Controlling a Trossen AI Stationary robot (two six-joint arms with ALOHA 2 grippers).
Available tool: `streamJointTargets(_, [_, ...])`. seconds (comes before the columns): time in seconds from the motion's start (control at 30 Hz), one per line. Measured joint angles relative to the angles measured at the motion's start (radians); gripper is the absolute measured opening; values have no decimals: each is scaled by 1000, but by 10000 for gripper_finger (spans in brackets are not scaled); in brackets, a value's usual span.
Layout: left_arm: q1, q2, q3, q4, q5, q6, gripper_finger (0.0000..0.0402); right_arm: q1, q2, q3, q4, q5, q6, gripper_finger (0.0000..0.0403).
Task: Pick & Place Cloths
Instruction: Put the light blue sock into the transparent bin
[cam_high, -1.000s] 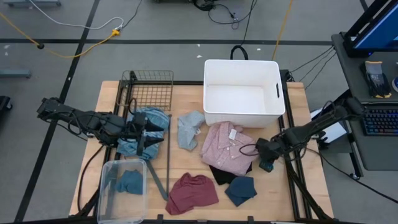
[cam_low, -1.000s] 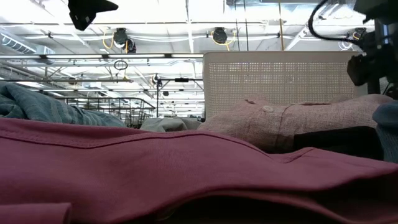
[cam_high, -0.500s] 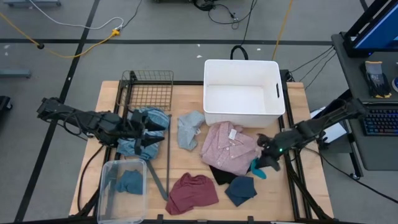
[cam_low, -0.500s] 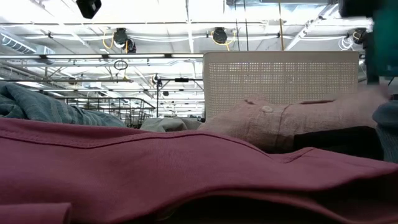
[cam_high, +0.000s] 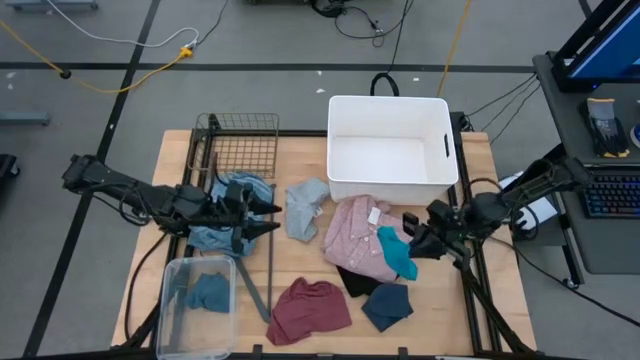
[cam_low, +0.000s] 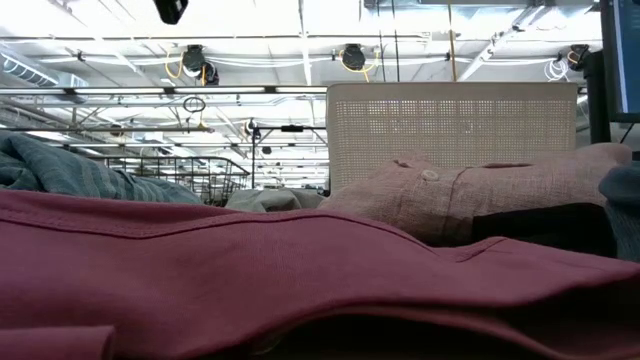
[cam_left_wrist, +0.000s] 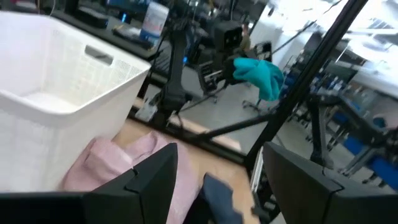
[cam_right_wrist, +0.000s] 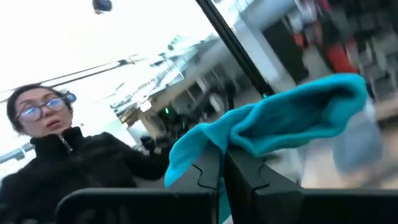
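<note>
My right gripper (cam_high: 412, 243) is clamped on the teal cloth (cam_high: 398, 253), which hangs above the pink shirt (cam_high: 362, 236) just in front of the white tub (cam_high: 389, 105). My left gripper (cam_high: 268, 218) hovers empty, fingers spread, over the blue striped top (cam_high: 222, 234) beside the wire basket (cam_high: 238, 142).

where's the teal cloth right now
In the high view the teal cloth hangs from the right gripper, shut on it, above the right edge of the pink shirt, in front of the white tub.
</note>
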Motion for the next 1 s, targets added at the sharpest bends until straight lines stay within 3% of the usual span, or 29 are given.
streamJointTargets(0.2, [0, 58, 0, 162, 0, -12, 241, -7, 79, 0, 147, 45, -319, 0])
streamJointTargets(0.53, [0, 143, 0, 274, -6, -167, 241, -57, 178, 28, 116, 123, -771, 0])
streamJointTargets(0.8, [1, 219, 1, 391, -9, -178, 241, -96, 293, 219, -207, 123, -946, 1])
streamJointTargets(1.0, [1, 233, 35, 399, -36, -87, 241, -107, 396, 367, -438, 120, -1027, 2])
